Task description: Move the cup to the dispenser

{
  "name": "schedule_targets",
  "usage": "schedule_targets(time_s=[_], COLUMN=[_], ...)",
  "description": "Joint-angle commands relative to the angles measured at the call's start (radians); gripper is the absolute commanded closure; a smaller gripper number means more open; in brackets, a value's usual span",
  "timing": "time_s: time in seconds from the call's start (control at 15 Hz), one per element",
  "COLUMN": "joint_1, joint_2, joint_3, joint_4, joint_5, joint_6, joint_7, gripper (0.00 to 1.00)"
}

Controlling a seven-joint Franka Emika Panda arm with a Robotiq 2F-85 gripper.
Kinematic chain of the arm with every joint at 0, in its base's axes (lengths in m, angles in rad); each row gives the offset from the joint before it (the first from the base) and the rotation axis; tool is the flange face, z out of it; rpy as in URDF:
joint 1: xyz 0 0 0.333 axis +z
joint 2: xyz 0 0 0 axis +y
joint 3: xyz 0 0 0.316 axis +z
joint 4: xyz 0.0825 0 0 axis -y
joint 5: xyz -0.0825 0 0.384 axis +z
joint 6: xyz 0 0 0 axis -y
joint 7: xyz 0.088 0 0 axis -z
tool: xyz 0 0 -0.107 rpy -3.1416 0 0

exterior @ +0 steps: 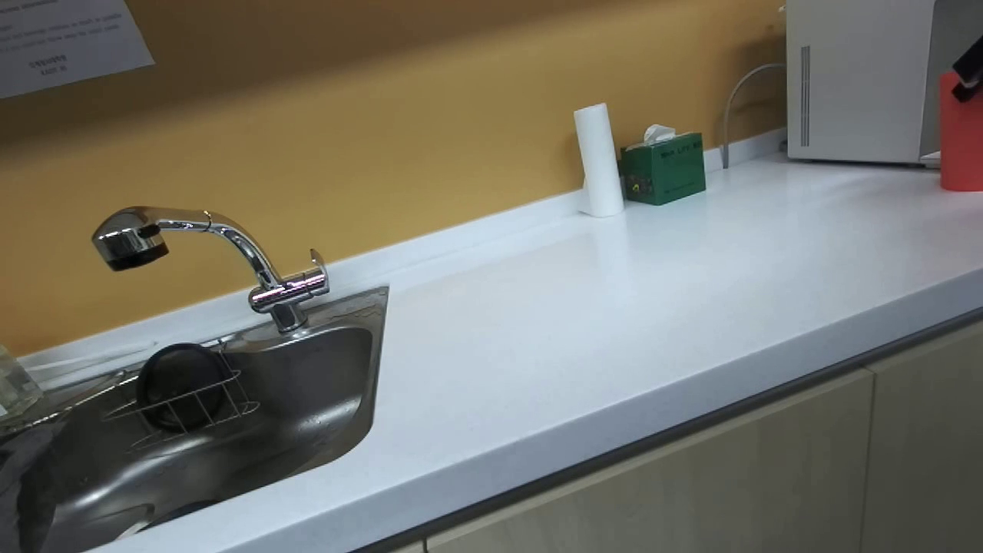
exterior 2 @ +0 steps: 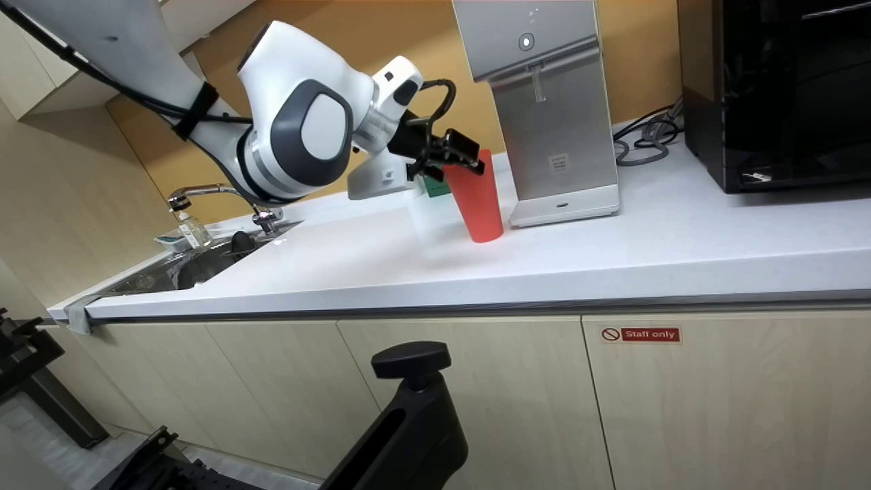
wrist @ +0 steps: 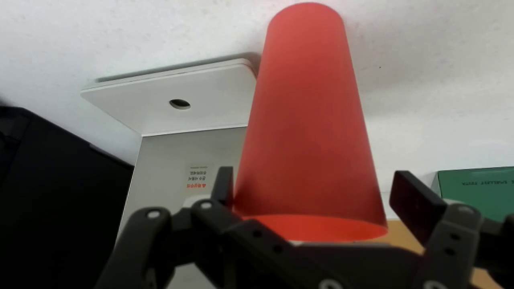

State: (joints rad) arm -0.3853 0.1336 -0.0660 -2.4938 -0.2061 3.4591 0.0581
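The red cup (exterior 2: pixel 478 207) stands upright, mouth up, on the white counter, right beside the grey dispenser (exterior 2: pixel 558 129). It also shows in the wrist view (wrist: pixel 307 120) and at the edge of an exterior view (exterior: pixel 960 142). The dispenser's white base (wrist: pixel 209 96) with a small hole is beside the cup in the wrist view. My gripper (wrist: pixel 317 192) is open, with its fingers on both sides of the cup near the rim. One finger is against or very close to the cup; a gap shows at the other finger. The dispenser also shows in an exterior view (exterior: pixel 856 84).
A green tissue box (exterior: pixel 664 170) and a white paper roll (exterior: pixel 600 161) stand by the wall. A sink (exterior: pixel 307 384) with a tap (exterior: pixel 246 246) is farther along the counter. A black appliance (exterior 2: pixel 789 95) and cables (exterior 2: pixel 650 136) are beyond the dispenser.
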Motion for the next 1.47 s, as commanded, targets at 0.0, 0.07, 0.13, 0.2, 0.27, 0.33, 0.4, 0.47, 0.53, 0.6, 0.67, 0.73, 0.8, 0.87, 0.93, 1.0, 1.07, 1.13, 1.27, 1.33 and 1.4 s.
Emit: schedule_targets(time_s=[0.0,0.07,0.13,0.2,0.27,0.33,0.4,0.47,0.53,0.6,0.67,0.73,0.8,0.87,0.93,1.0,1.07,1.13,1.27,1.33,1.4], joint_1=[-0.087,-0.113,-0.141,-0.171,-0.202,-0.235,-0.269,-0.296,-0.328,-0.349,-0.362,-0.363,-0.365,-0.364,-0.355,-0.344,-0.34,-0.335,-0.314,-0.3,-0.292], joint_2=[0.047,0.06,0.076,0.092,0.111,0.127,0.143,0.156,0.164,0.166,0.163,0.152,0.135,0.122,0.104,0.09,0.071,0.052,-0.001,-0.034,-0.061], joint_3=[0.069,0.091,0.115,0.139,0.164,0.193,0.223,0.246,0.276,0.297,0.311,0.31,0.314,0.314,0.307,0.296,0.294,0.29,0.273,0.259,0.251], joint_4=[0.069,0.084,0.101,0.116,0.131,0.145,0.158,0.168,0.177,0.183,0.183,0.173,0.157,0.144,0.124,0.11,0.089,0.069,0.013,-0.015,-0.039], joint_5=[-0.076,-0.093,-0.106,-0.118,-0.128,-0.141,-0.15,-0.153,-0.159,-0.156,-0.151,-0.135,-0.125,-0.118,-0.11,-0.102,-0.098,-0.09,-0.064,-0.043,-0.024], joint_6=[0.0,0.0,0.0,0.0,0.0,0.0,0.0,0.0,0.002,0.003,0.001,0.001,0.001,0.001,0.001,0.001,0.001,0.001,0.001,0.001,0.001], joint_7=[0.097,0.11,0.122,0.133,0.143,0.15,0.156,0.15,0.148,0.14,0.127,0.114,0.109,0.106,0.1,0.092,0.09,0.087,0.068,0.048,0.03], gripper=[0.0,0.0,0.0,0.0,0.0,0.0,0.25,0.26,0.33,0.38,0.4,0.43,0.47,0.51,0.52,0.52,0.52,0.52,0.52,0.52,0.52])
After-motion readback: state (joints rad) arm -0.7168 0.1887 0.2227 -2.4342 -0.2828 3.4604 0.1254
